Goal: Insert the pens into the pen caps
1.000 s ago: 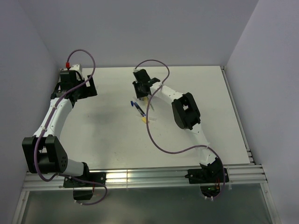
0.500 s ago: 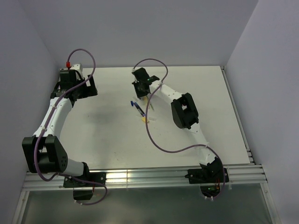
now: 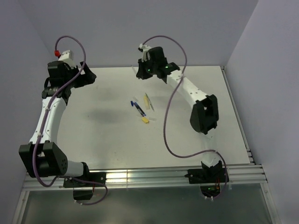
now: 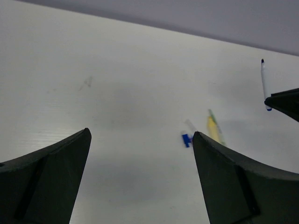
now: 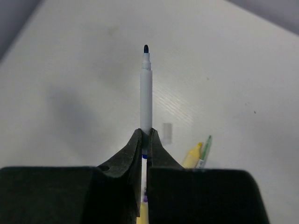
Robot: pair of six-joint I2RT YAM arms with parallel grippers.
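My right gripper (image 5: pixel 146 132) is shut on a thin pen (image 5: pixel 146 93) with a white barrel and a dark blue tip, which sticks out past the fingertips. In the top view this gripper (image 3: pixel 140 73) is raised over the far middle of the table. A pale yellow pen (image 3: pixel 148 101) lies on the table, and also shows in the right wrist view (image 5: pixel 193 155). Beside it lie a blue pen (image 3: pixel 137 107) and a bright yellow cap (image 3: pixel 145 120). My left gripper (image 4: pixel 141 134) is open and empty, raised at the far left (image 3: pixel 83 76).
The white table (image 3: pixel 201 140) ends at grey walls on the left, back and right. A metal rail (image 3: pixel 140 175) runs along the near edge by the arm bases. Purple cables (image 3: pixel 174 100) loop along both arms.
My right gripper has risen and moved back with the blue-tipped pen in it, uncovering the yellow pen on the table. My left arm has also lifted.
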